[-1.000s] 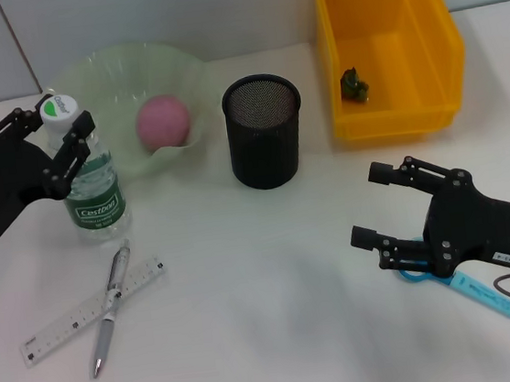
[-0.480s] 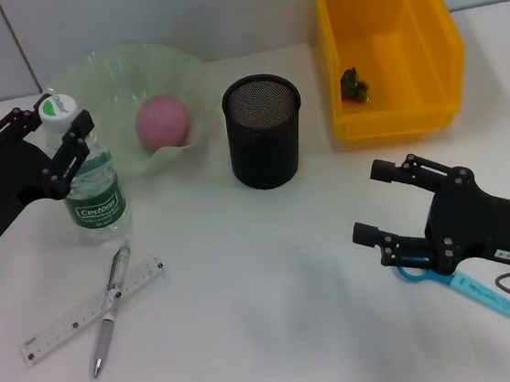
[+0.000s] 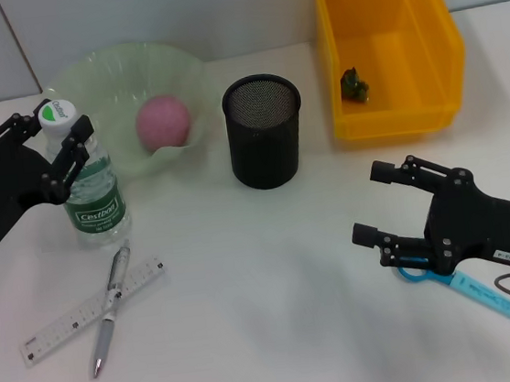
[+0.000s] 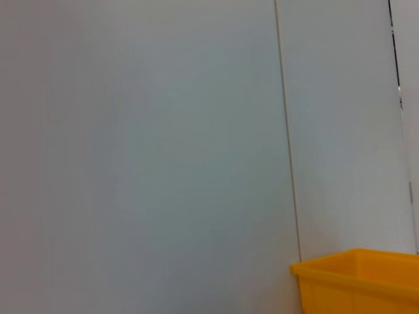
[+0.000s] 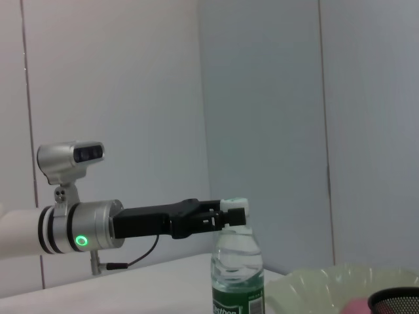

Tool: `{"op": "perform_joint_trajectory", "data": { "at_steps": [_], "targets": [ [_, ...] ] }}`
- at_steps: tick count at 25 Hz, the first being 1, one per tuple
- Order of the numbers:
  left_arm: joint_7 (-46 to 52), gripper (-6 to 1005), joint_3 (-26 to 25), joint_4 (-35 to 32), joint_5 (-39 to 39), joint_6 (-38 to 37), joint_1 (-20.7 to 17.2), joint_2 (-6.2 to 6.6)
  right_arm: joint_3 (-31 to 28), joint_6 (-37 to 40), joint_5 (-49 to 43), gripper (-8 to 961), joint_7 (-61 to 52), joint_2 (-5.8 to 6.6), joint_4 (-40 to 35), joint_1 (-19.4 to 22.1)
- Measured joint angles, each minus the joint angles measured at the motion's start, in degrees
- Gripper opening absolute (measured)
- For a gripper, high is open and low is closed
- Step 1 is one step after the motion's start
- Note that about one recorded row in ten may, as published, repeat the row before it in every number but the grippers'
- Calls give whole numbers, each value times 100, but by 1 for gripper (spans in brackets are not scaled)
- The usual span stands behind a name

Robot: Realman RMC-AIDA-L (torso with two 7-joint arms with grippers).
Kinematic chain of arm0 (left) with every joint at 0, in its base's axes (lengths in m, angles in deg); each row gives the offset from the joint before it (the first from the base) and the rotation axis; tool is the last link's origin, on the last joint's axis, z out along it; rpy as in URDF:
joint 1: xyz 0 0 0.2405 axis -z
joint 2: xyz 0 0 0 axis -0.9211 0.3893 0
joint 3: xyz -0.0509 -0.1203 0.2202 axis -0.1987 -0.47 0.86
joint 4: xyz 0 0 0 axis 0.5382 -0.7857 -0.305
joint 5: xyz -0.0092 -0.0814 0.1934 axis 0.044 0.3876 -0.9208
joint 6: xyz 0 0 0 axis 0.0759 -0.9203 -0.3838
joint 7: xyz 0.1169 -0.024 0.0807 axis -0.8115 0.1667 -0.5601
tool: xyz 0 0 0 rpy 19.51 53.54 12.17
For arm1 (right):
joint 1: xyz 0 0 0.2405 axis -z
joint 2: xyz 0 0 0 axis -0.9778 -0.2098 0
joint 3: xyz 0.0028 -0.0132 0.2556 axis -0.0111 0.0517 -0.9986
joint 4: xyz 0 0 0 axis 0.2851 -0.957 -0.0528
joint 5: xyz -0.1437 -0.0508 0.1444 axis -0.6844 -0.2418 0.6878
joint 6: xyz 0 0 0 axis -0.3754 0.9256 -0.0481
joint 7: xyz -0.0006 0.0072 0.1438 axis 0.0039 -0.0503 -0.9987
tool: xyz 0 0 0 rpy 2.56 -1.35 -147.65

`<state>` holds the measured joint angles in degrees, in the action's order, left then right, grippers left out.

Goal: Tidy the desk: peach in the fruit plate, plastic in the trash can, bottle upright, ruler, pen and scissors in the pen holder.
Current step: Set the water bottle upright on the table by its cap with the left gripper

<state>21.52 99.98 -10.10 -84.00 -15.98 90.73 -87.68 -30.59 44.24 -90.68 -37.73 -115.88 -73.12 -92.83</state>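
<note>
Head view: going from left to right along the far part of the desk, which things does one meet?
Bottle → fruit plate holding the peach → pen holder → trash can.

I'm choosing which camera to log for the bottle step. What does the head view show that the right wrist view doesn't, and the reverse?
Head view only: ruler, pen, blue scissors under the right gripper, yellow bin holding green plastic. Right wrist view only: a side-on look at the left arm's silver wrist with a green light. Both: upright bottle with the left gripper closed on its cap, fruit plate, peach, pen holder.
</note>
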Motion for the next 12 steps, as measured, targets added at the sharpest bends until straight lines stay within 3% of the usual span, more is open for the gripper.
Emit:
{"op": "perform_joint_trajectory", "data": {
  "at_steps": [12],
  "targets": [
    [-2,444,-5,0,12,-9,-8,6,17,-11,0,837,-60,0,-27,-8]
  ]
}}
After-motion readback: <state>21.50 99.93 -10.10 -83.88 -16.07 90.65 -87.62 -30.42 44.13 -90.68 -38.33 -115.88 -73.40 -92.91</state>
